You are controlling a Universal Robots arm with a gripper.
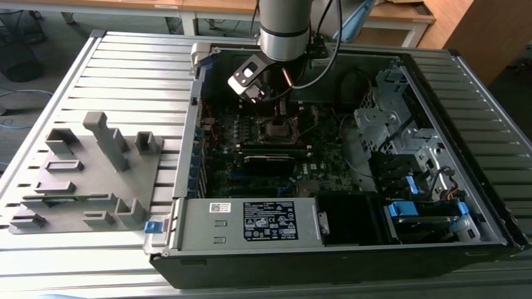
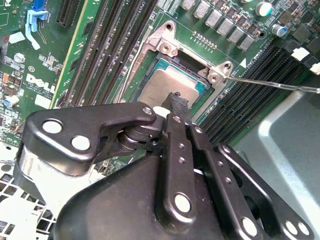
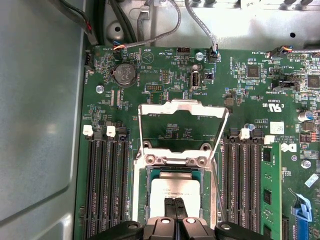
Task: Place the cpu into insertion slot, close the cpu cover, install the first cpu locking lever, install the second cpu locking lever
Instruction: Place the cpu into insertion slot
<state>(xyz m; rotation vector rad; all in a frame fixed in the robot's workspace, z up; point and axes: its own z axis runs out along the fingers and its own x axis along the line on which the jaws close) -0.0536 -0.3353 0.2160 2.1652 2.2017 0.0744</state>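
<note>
Cpu [image 3: 175, 186]: flat square chip with a dull silver-grey top, seated level in the insertion slot [image 3: 141, 192] on the green motherboard [image 3: 240, 100]. Cpu cover [image 3: 182, 105]: thin metal frame with a square window, hinged back and lying clear of the chip. Gripper [image 3: 175, 201]: fingers pressed together with nothing between them, tips directly over the chip's top. Contact cannot be confirmed. In both wrist views the gripper's body masks the chip's near edge. In the exterior view the slot, deep inside the computer case [image 1: 332, 268], is hard to make out.
</note>
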